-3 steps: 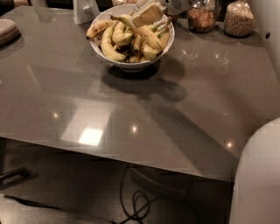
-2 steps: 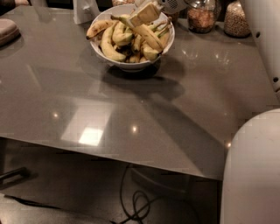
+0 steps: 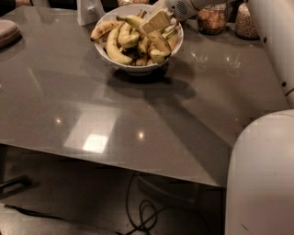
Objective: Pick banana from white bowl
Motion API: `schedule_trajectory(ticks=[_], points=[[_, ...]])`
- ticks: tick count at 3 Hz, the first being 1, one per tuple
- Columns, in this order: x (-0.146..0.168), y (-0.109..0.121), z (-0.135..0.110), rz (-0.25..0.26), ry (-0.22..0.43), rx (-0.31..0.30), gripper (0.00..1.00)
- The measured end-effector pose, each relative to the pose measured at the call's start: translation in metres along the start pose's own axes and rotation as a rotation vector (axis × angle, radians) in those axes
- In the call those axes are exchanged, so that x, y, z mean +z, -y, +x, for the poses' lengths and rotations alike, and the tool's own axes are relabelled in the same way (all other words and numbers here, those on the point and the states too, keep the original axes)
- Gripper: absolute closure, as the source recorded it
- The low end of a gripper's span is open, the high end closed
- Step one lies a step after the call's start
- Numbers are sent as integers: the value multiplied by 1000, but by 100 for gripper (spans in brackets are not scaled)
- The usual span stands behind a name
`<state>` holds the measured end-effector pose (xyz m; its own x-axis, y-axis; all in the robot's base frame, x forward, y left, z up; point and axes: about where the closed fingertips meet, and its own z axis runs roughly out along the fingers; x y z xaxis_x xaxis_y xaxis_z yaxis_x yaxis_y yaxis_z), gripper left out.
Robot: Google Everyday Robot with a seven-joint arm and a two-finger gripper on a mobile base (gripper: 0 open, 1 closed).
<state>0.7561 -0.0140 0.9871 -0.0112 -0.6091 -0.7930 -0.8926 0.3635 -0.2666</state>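
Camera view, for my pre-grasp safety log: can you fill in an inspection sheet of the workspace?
Surface: grey table, glossy, with light reflections.
Job's things: bananas piled in white bowl, far side.
Clutter: glass jars right of the bowl; white object behind its left.
End effector: over the bowl's right part, at the bananas.
Cables: dark cable looped on floor under table.
Surroundings: robot's white body at right.

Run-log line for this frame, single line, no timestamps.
stage: pre-lift | gripper: down at banana pile in wide round white ceramic bowl | long curved yellow banana: lying in bowl | smooth grey table: bowl standing on it
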Motion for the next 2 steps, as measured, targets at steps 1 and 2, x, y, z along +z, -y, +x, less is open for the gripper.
schedule_trajectory(ticks=[1,2], points=[[7,3,14,2,-35,26,43],[11,5,23,3,-56,41,43]])
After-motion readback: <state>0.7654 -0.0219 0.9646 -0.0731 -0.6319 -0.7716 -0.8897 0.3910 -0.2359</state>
